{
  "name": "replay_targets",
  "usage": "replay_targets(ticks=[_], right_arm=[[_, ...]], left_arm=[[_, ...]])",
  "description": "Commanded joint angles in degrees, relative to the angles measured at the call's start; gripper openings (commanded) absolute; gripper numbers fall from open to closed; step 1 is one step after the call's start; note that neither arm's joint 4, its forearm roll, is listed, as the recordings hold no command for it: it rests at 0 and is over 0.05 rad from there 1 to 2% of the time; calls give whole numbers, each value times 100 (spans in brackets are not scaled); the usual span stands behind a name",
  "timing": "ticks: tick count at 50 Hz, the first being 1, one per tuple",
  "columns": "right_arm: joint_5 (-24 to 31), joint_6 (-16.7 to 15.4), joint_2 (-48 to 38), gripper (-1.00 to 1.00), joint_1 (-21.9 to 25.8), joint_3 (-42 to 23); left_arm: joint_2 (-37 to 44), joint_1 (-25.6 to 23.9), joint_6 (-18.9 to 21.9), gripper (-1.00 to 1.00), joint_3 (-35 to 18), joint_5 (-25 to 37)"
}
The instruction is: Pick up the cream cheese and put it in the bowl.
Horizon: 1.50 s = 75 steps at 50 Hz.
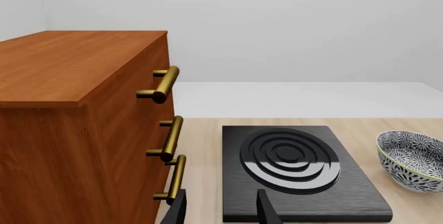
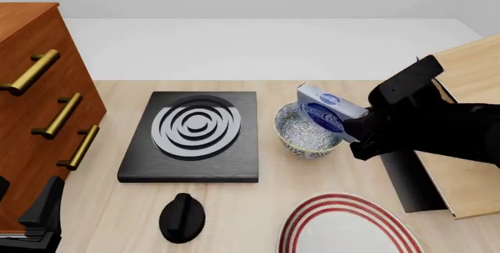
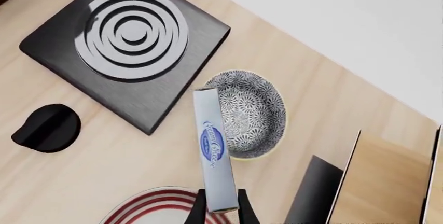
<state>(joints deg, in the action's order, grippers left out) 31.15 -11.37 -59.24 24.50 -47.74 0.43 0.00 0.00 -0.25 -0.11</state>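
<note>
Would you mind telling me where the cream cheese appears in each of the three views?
Front view: the cream cheese is right of centre, held above the bowl by the right pincer.
Right wrist view: the box runs up the middle from the pincer fingers, over the bowl's edge.
Left wrist view: not in it; only the bowl shows at the edge.
Shared landmark: the black burner beside the bowl.

Two matte black arms, blocky and plain

The right arm [image 2: 437, 121], at the right of the front view, is dark angular housings with a flat slab-like link on top; the left gripper [image 2: 35, 221], at the lower left corner, shows black wedge-shaped fingers.
</note>
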Motion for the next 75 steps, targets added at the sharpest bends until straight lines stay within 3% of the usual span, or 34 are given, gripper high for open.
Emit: replay_targets(ticks=[1, 17, 39, 75], right_arm=[[-98, 139, -420, -100, -258, -213], [-550, 236, -1050, -100, -597, -298], [-1240, 396, -1853, -100, -707, -256], [-1880, 485, -2560, -100, -738, -114]], left_arm=[[0, 0, 0, 100, 0, 0], [0, 0, 0, 100, 0, 0], [0, 0, 0, 100, 0, 0], [0, 0, 0, 100, 0, 0]])
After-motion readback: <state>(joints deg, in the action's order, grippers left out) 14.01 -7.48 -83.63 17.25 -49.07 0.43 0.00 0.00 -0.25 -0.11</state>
